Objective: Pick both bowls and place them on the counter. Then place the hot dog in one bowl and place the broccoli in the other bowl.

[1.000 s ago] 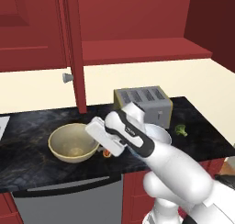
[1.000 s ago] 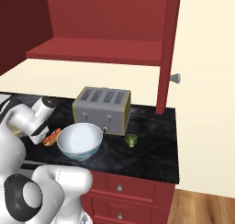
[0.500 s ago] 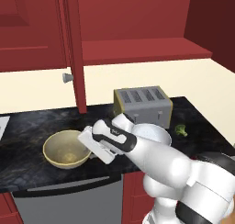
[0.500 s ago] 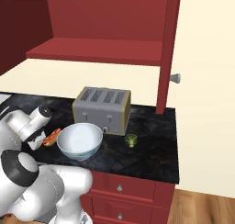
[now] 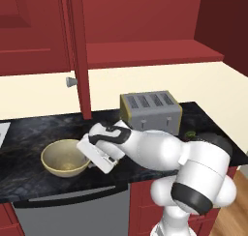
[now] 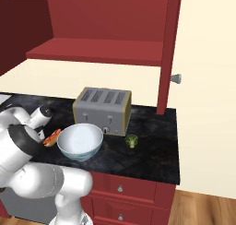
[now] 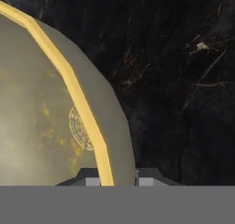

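The gripper, low in the hand view, is clamped on the rim of the olive-tan bowl resting on the counter. It looks placed; releasing comes next, then fetching the hot dog.

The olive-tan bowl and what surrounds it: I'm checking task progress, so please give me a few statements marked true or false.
1. The gripper is closed on the rim of the olive-tan bowl. True.
2. The hot dog lies inside the white blue-patterned bowl. False: it lies on the counter beside that bowl.
3. The broccoli sits on the counter near the toaster. True.
4. The olive-tan bowl holds the broccoli. False: it is empty.
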Motion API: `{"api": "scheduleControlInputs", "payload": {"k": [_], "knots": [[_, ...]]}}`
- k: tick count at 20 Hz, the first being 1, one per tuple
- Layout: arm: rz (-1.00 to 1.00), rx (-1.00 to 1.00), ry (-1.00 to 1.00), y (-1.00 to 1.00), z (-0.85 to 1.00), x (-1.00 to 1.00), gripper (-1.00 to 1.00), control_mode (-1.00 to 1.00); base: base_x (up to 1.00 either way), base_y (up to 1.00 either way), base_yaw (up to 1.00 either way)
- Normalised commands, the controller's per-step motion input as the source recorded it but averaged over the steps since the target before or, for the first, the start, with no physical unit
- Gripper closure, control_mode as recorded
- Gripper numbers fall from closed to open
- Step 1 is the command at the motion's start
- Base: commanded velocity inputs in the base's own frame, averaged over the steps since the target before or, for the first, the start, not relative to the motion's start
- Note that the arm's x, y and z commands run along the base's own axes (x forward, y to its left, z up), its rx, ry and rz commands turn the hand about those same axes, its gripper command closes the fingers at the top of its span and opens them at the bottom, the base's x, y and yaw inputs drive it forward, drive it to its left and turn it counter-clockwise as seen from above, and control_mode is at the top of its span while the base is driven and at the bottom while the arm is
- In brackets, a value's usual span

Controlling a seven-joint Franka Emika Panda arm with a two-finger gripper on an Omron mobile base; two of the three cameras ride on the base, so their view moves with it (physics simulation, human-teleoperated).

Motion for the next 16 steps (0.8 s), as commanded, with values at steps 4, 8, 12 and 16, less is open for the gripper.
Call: {"api": "scheduleControlInputs", "payload": {"k": [4,8,12,16], "knots": [[0.0,0.0,0.08,0.18,-0.18,0.24,1.0,-1.0,0.0,0.0,0.0],[0.0,-0.01,0.04,0.17,-0.25,0.18,1.0,-1.0,0.0,0.0,0.0],[0.0,0.0,0.02,0.06,-0.03,0.01,1.0,-1.0,0.0,0.0,0.0],[0.0,0.0,0.02,0.04,0.0,0.0,-1.0,-1.0,0.0,0.0,0.0]]}}
